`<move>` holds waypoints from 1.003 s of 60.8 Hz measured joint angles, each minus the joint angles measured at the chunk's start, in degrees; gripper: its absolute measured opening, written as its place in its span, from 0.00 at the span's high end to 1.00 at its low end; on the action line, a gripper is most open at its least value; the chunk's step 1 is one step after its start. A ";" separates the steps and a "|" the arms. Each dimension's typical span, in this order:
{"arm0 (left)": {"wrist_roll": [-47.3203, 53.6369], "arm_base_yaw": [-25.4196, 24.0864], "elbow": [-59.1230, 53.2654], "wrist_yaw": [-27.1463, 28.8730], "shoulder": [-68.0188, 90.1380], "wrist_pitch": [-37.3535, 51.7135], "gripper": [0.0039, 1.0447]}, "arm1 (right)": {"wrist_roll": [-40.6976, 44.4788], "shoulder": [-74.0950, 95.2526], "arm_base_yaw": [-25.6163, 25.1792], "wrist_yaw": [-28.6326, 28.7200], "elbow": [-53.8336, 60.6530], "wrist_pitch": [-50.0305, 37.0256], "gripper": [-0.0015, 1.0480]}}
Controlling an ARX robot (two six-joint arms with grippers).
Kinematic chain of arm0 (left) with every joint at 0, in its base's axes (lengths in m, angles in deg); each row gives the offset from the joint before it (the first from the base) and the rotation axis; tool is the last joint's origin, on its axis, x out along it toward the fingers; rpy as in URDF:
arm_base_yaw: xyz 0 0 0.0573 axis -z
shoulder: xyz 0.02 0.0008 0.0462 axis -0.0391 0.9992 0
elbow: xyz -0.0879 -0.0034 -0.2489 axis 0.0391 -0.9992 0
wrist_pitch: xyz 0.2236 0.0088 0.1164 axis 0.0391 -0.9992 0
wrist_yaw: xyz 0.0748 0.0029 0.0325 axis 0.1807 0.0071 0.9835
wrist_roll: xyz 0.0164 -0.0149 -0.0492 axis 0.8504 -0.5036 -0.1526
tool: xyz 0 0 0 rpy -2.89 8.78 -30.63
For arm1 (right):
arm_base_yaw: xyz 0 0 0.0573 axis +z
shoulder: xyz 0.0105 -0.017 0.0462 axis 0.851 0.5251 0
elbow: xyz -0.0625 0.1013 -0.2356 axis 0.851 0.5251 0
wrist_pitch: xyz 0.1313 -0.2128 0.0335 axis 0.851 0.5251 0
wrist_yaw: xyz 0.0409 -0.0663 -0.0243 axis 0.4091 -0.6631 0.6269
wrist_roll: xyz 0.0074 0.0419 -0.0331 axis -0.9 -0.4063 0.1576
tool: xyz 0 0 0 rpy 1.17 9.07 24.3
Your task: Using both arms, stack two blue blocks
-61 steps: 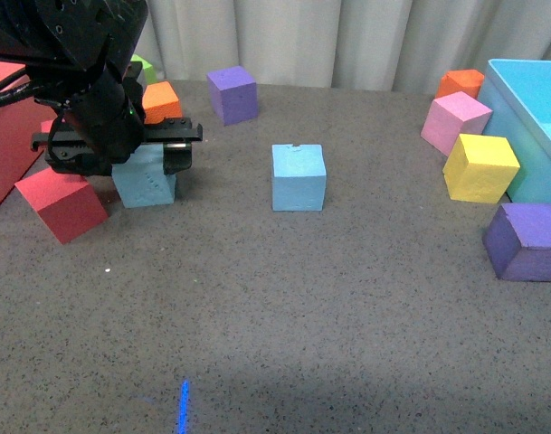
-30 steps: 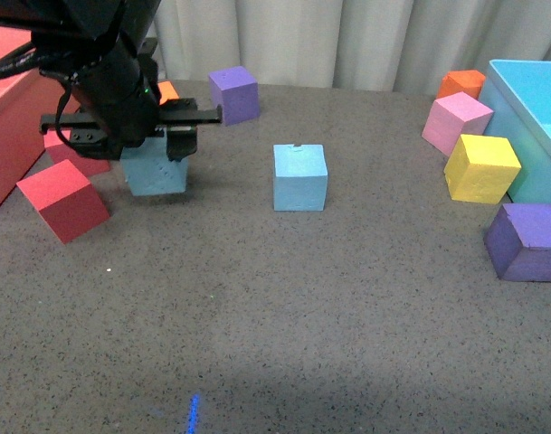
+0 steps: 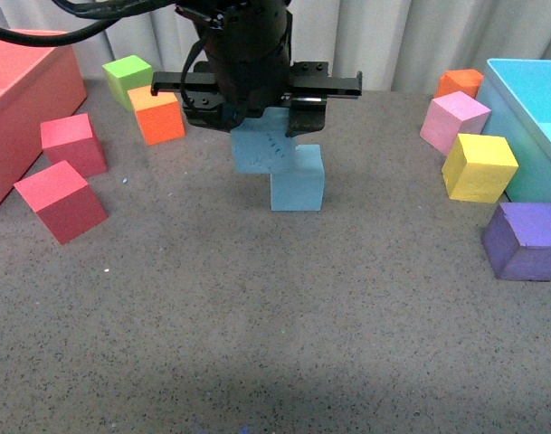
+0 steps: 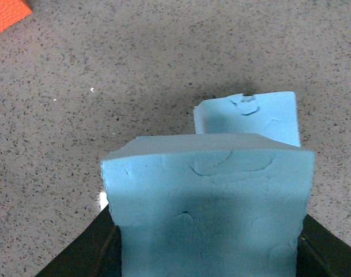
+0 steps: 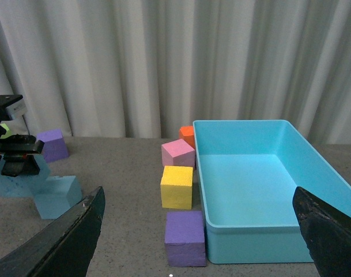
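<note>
On my front feed the left tool (image 3: pixel 264 119) sits in the upper middle of the frame, clamped on the held blue block (image 3: pixel 260 152), which hangs slightly tilted with small embossed marks on the face toward me. Just below and to the right of it, the second blue block (image 3: pixel 299 185) stands on the table (image 3: pixel 275 344). The held one overlaps its upper left corner, and I cannot tell whether the two touch. My left wrist feed shows the held blue block (image 4: pixel 210 202) filling the near part of the picture between the dark fingers, with the second blue block (image 4: pixel 250 118) on the table beyond it, offset to one side. The right tool (image 5: pixel 198 195) is out of the front feed. On its own wrist feed its fingers (image 5: pixel 65 242) stand wide apart with nothing between them, facing the turquoise bin (image 5: pixel 250 242). An orange cube (image 3: pixel 161 114) rests at the front feed's upper left, and a yellow cube (image 3: pixel 479 167) sits at the right beside the bin.
</note>
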 joint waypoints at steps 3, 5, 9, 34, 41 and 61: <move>-0.37 0.35 1.46 0.26 0.94 -0.70 0.53 | 0.00 0.00 0.00 0.02 0.00 0.00 0.09; -0.48 0.59 2.51 0.90 1.75 -1.20 0.53 | 0.00 0.00 0.00 0.02 0.00 0.00 0.09; -0.61 0.87 3.89 1.68 2.93 -1.86 0.53 | 0.02 0.00 0.00 0.02 0.00 0.00 0.09; -1.73 3.10 10.51 2.97 6.80 -5.75 0.53 | 0.00 0.00 0.00 0.02 0.00 0.00 0.09; -2.71 3.65 12.90 3.65 8.20 -7.23 0.53 | 0.00 0.00 0.00 0.02 0.00 0.00 0.09; -4.39 4.11 18.23 5.07 11.80 -10.56 0.53 | 0.00 0.00 0.00 0.02 0.00 0.00 0.09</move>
